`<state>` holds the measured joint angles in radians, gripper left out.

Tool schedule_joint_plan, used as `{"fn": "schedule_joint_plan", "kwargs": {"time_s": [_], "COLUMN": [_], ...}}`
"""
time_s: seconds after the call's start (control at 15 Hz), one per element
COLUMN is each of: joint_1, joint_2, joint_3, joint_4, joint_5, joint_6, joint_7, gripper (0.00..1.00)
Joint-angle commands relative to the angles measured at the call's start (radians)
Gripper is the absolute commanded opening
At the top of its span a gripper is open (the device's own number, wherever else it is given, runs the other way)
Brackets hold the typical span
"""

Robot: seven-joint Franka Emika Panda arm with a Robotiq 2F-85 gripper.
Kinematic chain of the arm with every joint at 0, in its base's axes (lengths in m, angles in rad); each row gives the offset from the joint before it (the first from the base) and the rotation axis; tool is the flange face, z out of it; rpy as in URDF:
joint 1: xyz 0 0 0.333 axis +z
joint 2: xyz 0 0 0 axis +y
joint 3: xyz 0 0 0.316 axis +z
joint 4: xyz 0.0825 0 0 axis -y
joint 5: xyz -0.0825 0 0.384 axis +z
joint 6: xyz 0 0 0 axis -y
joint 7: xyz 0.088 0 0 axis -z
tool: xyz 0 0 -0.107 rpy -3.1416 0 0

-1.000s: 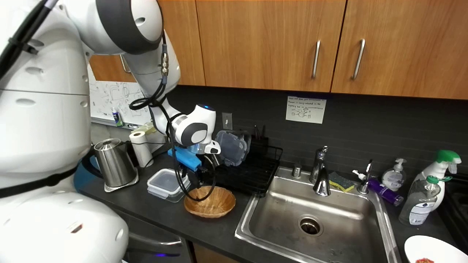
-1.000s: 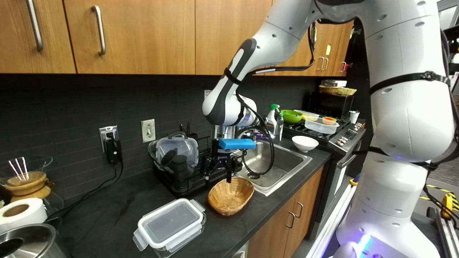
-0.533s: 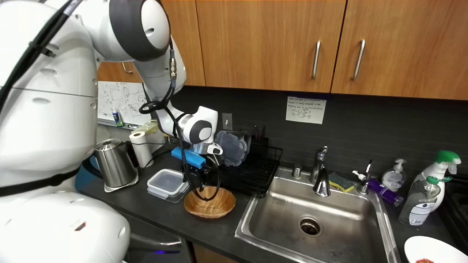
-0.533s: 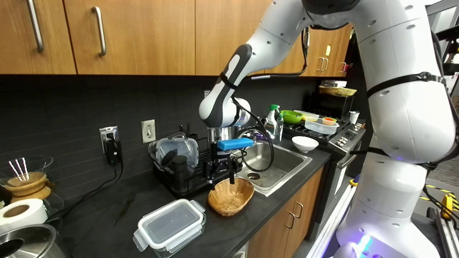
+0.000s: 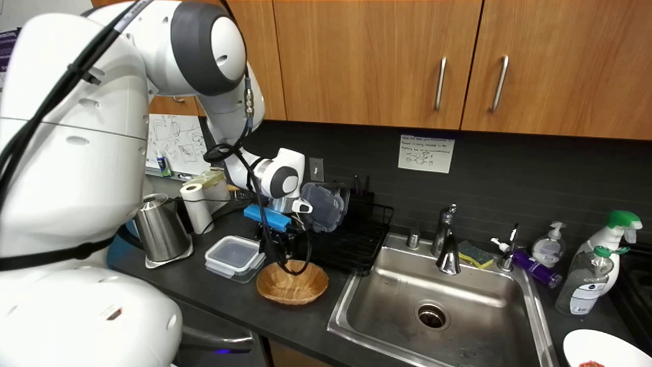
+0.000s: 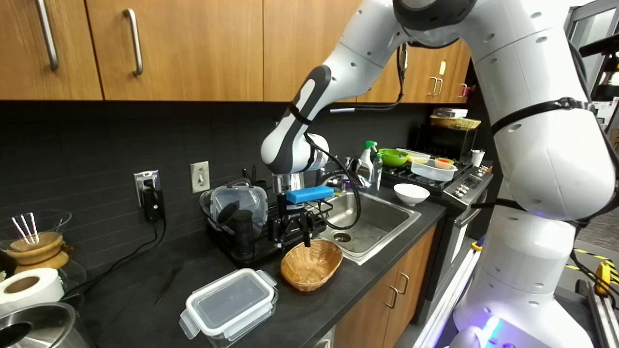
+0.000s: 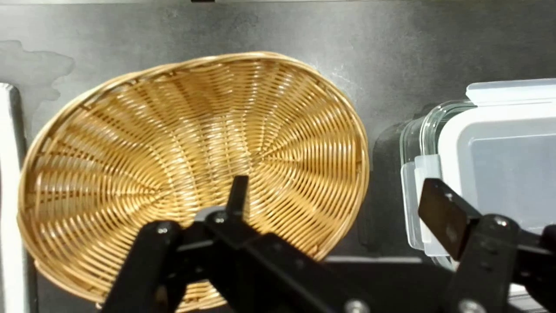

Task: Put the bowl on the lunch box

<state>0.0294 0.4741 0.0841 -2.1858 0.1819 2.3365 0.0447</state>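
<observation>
Dark countertop (image 7: 399, 48) bears an oval wicker bowl (image 7: 191, 156).

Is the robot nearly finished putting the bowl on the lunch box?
Not nearly. Done: the gripper is by the bowl. In hand: lining up, it seems; one side of the bowl shows between the open jaws in the wrist view, nothing gripped. Left: grip, lift and place it, since the bowl sits on the counter beside the lunch box.
</observation>
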Motion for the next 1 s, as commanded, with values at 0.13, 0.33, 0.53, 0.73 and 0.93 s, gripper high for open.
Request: {"fn": "schedule_joint_plan", "kwargs": {"time_s": [0.13, 0.33, 0.53, 0.73, 0.93], "joint_1": [-0.004, -0.008, -0.013, -0.012, 0.008], "joint_2": [0.066, 0.055, 0.063, 0.070, 0.117], "joint_3": [-0.013, -0.008, -0.007, -0.007, -0.015], "joint_4": [0.079, 0.063, 0.069, 0.084, 0.150], "joint_5": [-0.027, -0.015, -0.015, -0.022, -0.046], "joint_6": [0.004, 0.007, 0.007, -0.005, -0.080], "joint_7": [-0.032, -0.050, -0.065, -0.071, -0.043], "gripper": [1.00, 1.00, 1.00, 1.00, 1.00]}}
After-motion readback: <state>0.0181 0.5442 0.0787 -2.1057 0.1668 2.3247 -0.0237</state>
